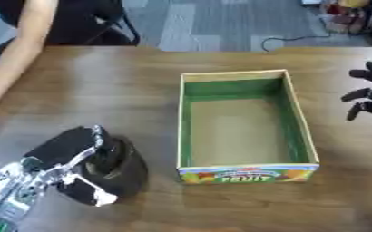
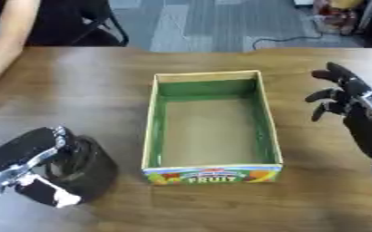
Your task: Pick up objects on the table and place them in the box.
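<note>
An open cardboard box [image 1: 248, 173] with green inner walls and "FRUIT" on its front stands mid-table, nothing showing inside. Left of it, at the near left, is a dark rounded object [image 1: 128, 168]. My left hand [image 1: 60, 148] is shut on it, fingers over its top and thumb curled at its near side. The object rests on the table. My right hand [image 2: 349, 103] hovers to the right of the box, level with its far half, open with fingers spread and holding nothing.
The wooden table [image 1: 110, 90] runs bare behind and left of the box. Its far edge [image 1: 221, 49] meets grey floor, where a cable and some clutter lie at the upper right.
</note>
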